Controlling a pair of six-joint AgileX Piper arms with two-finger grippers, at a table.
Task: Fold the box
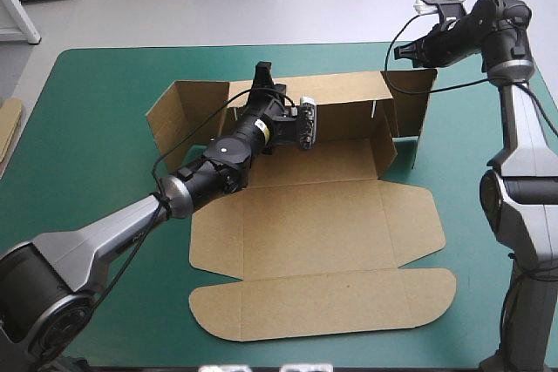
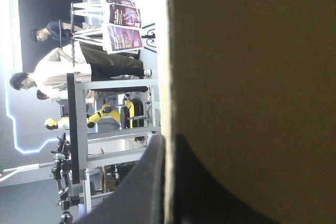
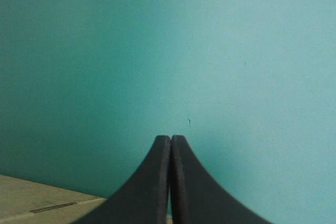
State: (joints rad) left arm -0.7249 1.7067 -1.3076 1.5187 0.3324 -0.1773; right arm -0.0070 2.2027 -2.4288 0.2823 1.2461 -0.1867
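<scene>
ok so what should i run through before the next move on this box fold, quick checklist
1. Left end effector has a hold on the brown cardboard box sheet: ok, the board's edge is pinched in it.
2. Back wall raised: ok, it stands upright.
3. Right end wall raised: ok.
4. Left end flap tucked in: not ok, it angles outward.
5. Front panels raised: not ok, they lie flat on the teal-green cover.
6. Right end effector clear of the board: ok, it is shut, with only bare cover ahead of it.
</scene>
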